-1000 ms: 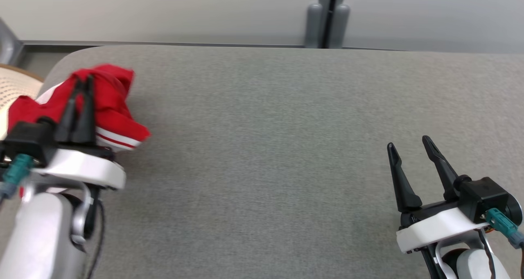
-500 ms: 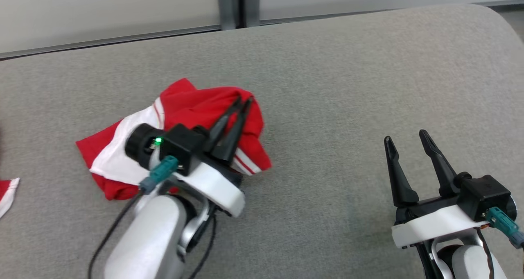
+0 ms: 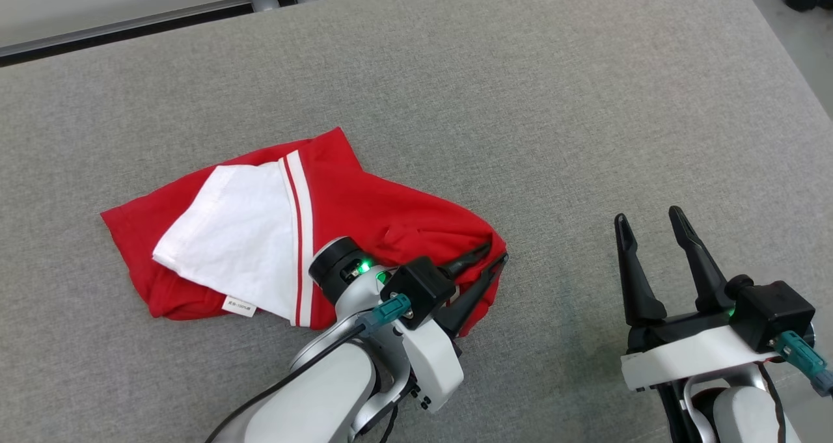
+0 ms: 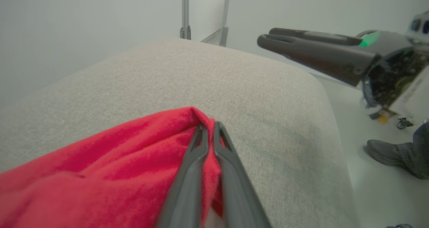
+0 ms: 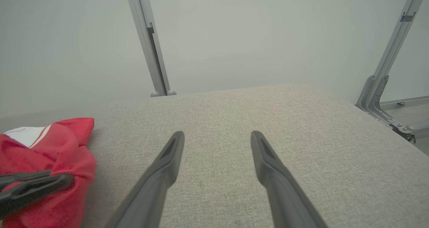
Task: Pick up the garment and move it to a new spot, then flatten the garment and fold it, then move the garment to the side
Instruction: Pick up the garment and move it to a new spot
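Red shirt stretches left to right; left gripper pinches its right corner, right gripper waits open nearby.

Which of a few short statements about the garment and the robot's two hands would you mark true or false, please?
1. The left hand is shut on the edge of the garment. True.
2. The right hand grips the garment too. False: it is open, apart from the garment, over the grey surface.
3. The garment is plain red. False: it has a white panel.
4. The garment rests on the grey surface. True.
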